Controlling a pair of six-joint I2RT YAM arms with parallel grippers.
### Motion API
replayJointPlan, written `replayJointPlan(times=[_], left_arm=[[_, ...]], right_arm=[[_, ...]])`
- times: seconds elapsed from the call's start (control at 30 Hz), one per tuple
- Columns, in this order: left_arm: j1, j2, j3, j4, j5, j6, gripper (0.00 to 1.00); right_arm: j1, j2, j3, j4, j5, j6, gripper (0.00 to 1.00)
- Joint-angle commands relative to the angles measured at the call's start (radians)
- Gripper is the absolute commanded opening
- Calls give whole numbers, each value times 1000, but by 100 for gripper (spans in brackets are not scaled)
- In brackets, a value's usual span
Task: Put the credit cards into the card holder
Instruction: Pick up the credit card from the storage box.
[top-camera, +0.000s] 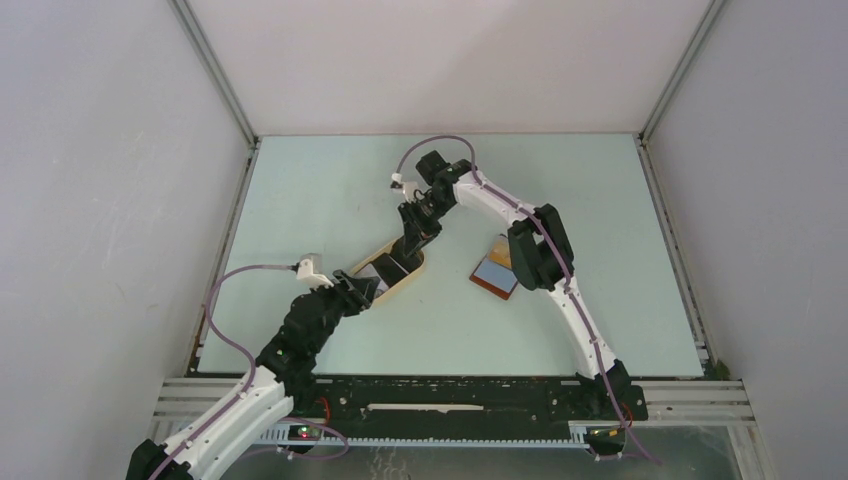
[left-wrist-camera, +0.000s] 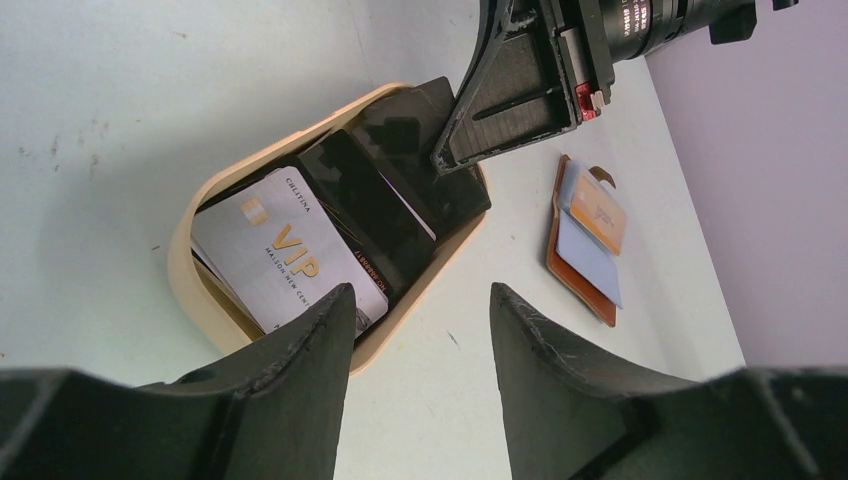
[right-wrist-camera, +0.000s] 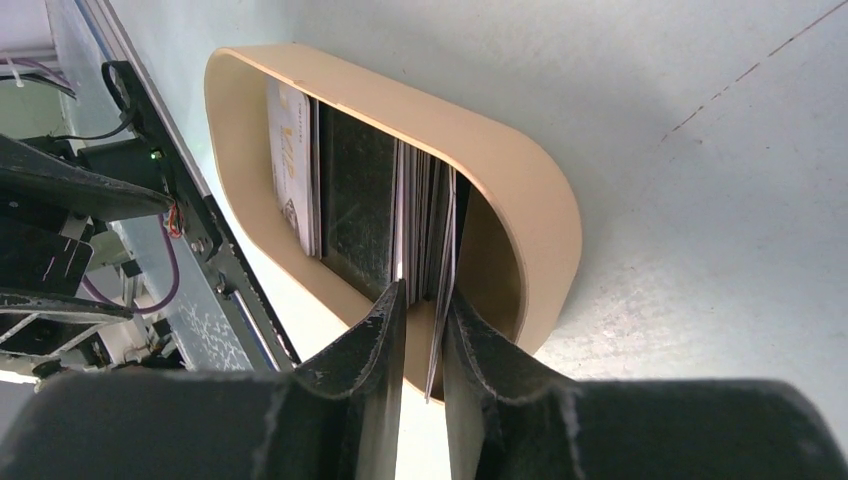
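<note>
Credit cards sit stacked in the beige tray, centre-left of the left wrist view; the card holder lies open at right. Right gripper is slightly open around a card's edge; left gripper is spread and empty. Cards are judged light, stiff and slick: grip across the flat faces

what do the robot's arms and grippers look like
Both the left arm and right arm have white link shells with black joint housings. A thin purple cable runs along each, looping free near the wrist and ending at a small white connector. The left gripper and right gripper are matte black, each with two curved, tapering fingers of rough-textured plastic.
</note>
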Motion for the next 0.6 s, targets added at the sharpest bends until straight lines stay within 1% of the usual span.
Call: replayJointPlan(times=[0.0,0.2,0.57], left_arm=[[10,-8,-28,16,2,-5,57],[10,-10,-29,13,2,-5,57],[11,-9,-26,12,3,-5,57]], right_arm=[[-12,-84,20,-1,-31,23,27],[-26,-83,15,3,-51,30,27],[-43,-77,2,21,-90,50,22]])
